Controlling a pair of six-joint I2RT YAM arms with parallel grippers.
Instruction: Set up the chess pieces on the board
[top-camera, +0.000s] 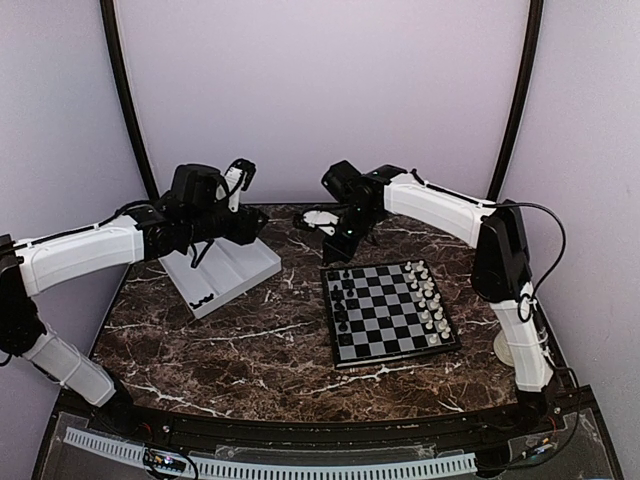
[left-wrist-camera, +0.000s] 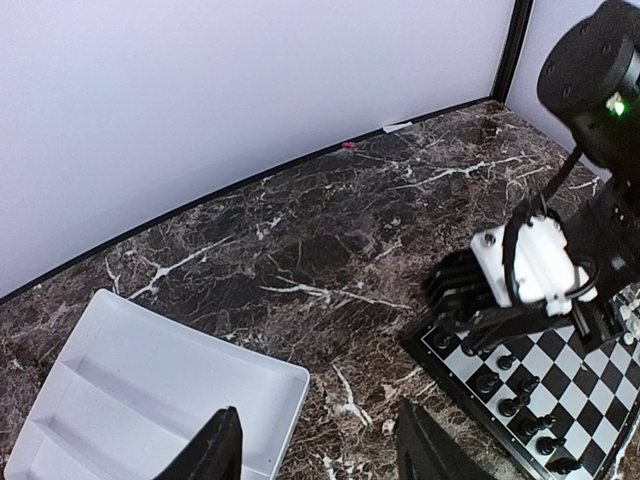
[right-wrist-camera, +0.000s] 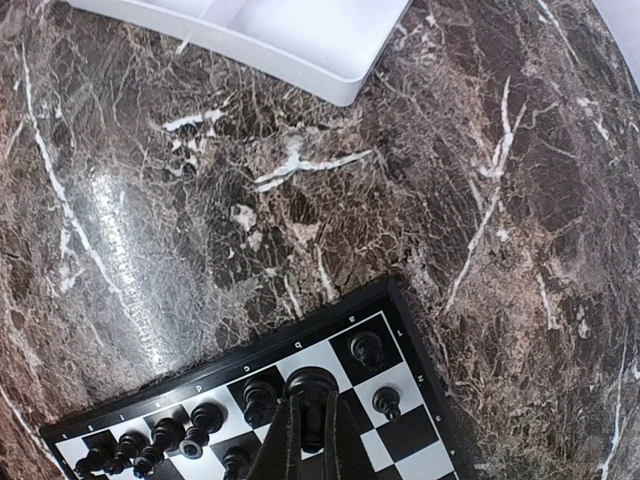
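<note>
1. The left hand (left-wrist-camera: 318, 420) hangs above a corner of the white tray (left-wrist-camera: 150, 400). Its 2 fingers stand apart and nothing is between them.
2. The right hand (right-wrist-camera: 310, 412) is low over the far left corner of the board (top-camera: 385, 322). Its fingers are closed on 1 black piece (right-wrist-camera: 310, 383).
3. This held piece is in the edge row of the board, between 2 other black ones.
4. More black chess pieces (top-camera: 342, 300) stand in 2 lines along the left side of the board. The white chess pieces (top-camera: 430, 300) stand along its right side.
5. A few small black pieces (top-camera: 200, 300) lie in the near end of the tray.
6. The tray rests on the dark marble worktop (top-camera: 250, 340), left of the board and apart from it.
</note>
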